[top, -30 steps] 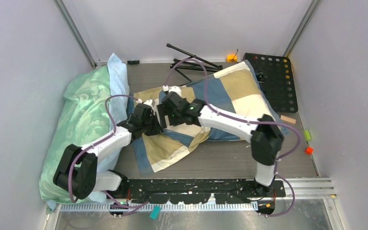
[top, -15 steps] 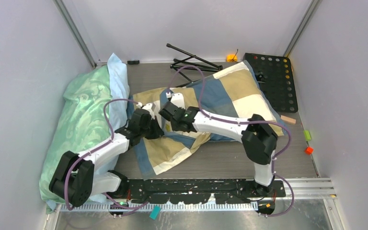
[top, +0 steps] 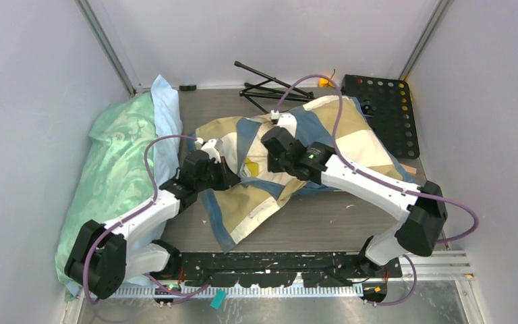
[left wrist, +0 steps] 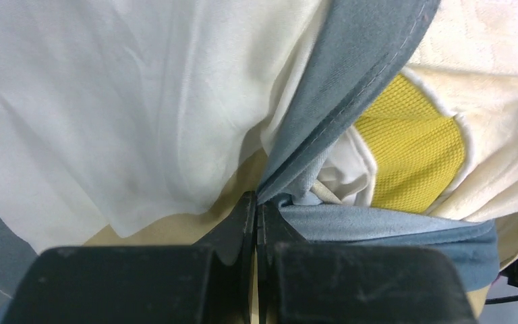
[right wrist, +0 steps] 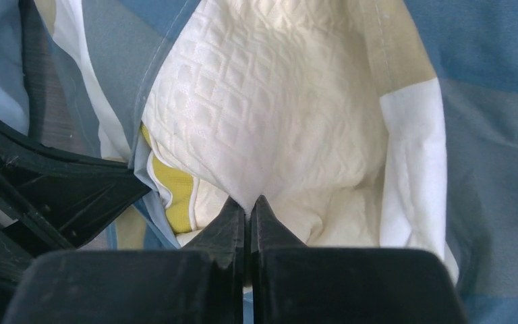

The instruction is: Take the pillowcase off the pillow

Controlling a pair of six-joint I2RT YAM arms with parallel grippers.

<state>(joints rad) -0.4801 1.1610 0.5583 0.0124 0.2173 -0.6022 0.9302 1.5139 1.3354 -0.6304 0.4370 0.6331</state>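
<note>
pinching the pillowcase [left wrist: 364, 61] hem lower centre, left gripper [left wrist: 255, 216] should anchor while right gripper [right wrist: 248, 210], clamped on the pillow [right wrist: 270, 101], pulls steadily away.

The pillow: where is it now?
Top view: the pillow lies mid-table inside the pillowcase, its yellow corner showing between the left gripper and right gripper.

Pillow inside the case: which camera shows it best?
Right wrist: the pillow fills the pillowcase opening, quilted face exposed. Left wrist shows only its yellow corner; top external, a small yellow patch.
</note>
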